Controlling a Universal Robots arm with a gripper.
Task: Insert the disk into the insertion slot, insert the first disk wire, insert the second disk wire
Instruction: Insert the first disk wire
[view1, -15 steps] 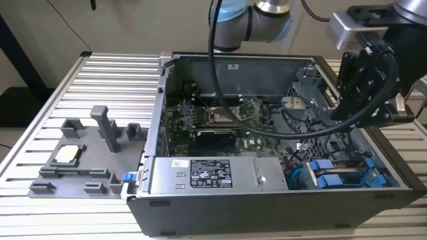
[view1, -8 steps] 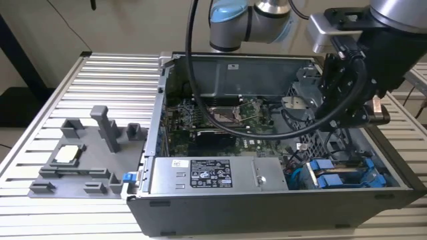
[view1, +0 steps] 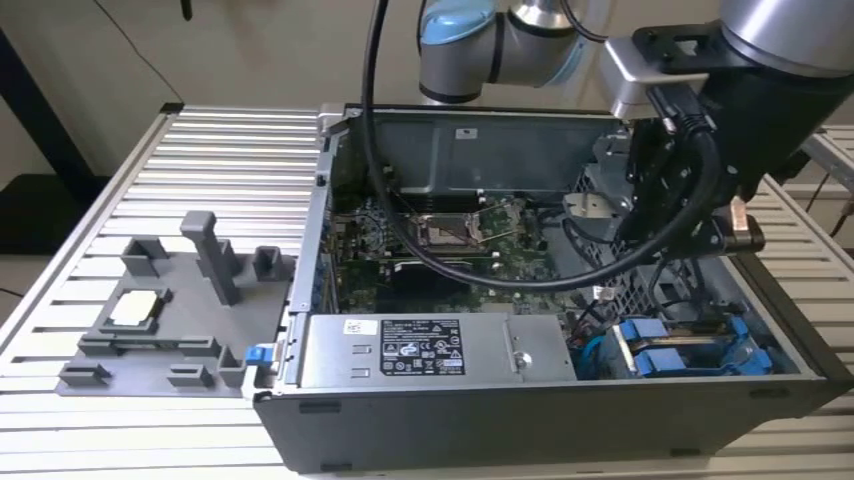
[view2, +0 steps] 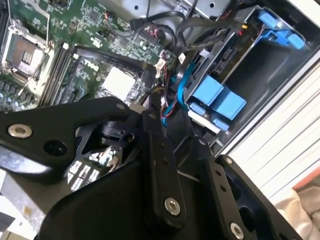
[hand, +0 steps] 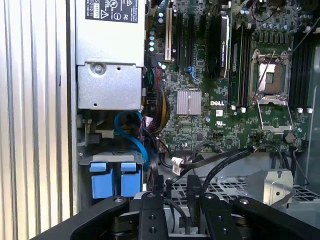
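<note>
The disk (view1: 687, 352) is a blue-framed drive lying inside the insertion slot (view1: 781, 345), a grey sheet-metal bay at the front corner of the open case, on the exterior view's right. Its two blue tabs show in both wrist views (view2: 218, 99) (hand: 115, 178). A blue wire (hand: 131, 131) (view2: 180, 82) curls next to the disk. Black wires with a white tag (hand: 176, 165) run close by; where their ends go is hidden. My gripper (hand: 172, 202) (view2: 177, 145) hangs above the case beside the disk. The arm's wrist (view1: 727, 130) stands over the case's right side.
A grey power supply (view1: 414, 350) sits beside the bay. The green motherboard (view1: 441, 240) carries a square socket (hand: 272, 80). A perforated metal cage (hand: 235, 187) lies under the gripper. A grey fixture (view1: 160, 310) stands on the slatted table (view1: 200, 150). A black cable (view1: 627, 262) loops above the case.
</note>
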